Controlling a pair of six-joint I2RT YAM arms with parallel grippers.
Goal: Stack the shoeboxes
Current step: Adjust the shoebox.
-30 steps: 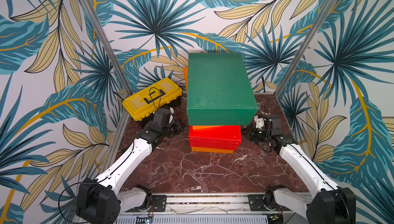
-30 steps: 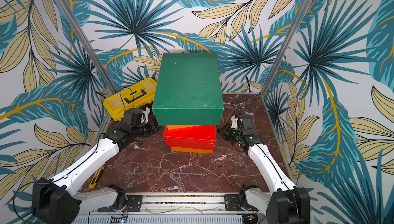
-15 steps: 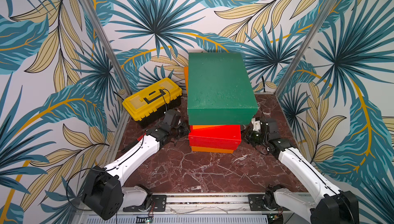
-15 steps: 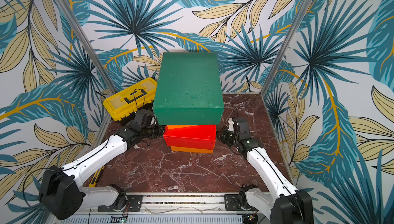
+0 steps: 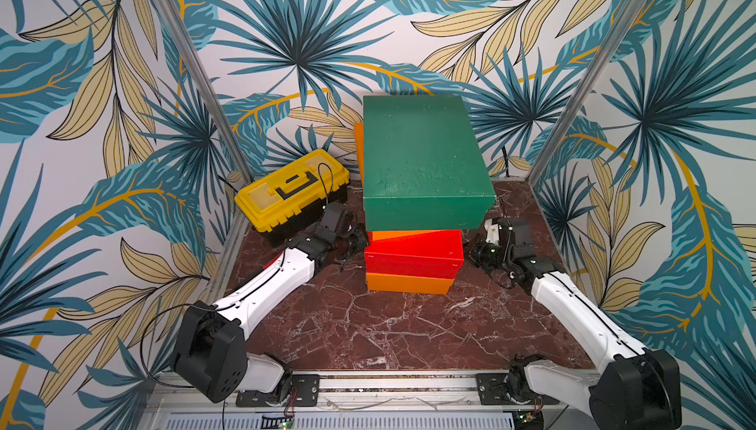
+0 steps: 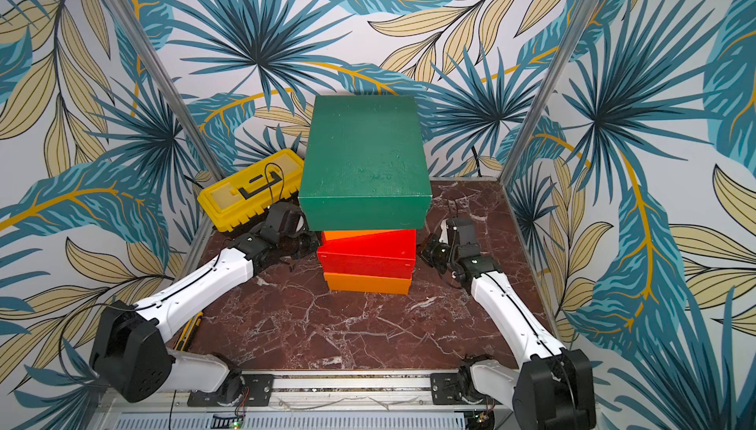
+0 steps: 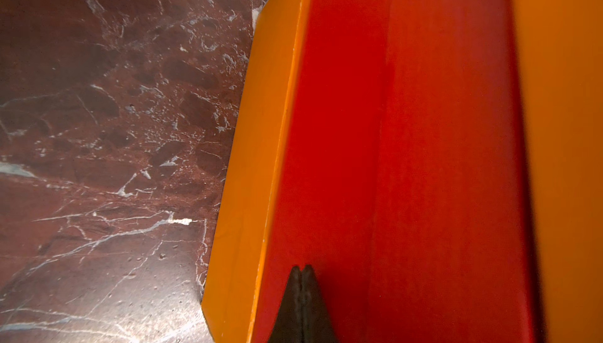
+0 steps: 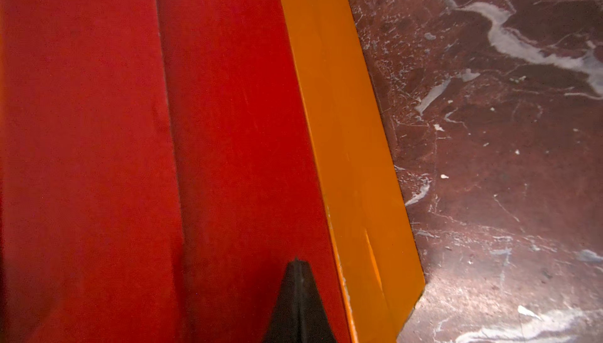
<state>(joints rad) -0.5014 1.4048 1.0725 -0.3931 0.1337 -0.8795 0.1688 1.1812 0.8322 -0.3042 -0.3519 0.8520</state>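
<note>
Left gripper (image 7: 301,269) and right gripper (image 8: 297,262) well above the bench, face to face, jaws together.

Both top views overlook my whole marbled bench (image 5: 368,334); both wrist cameras closely face the red cardboard shoebox (image 7: 408,129).

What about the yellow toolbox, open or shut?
Shut: the yellow toolbox has its lid down flat, black handle folded on top.
</note>
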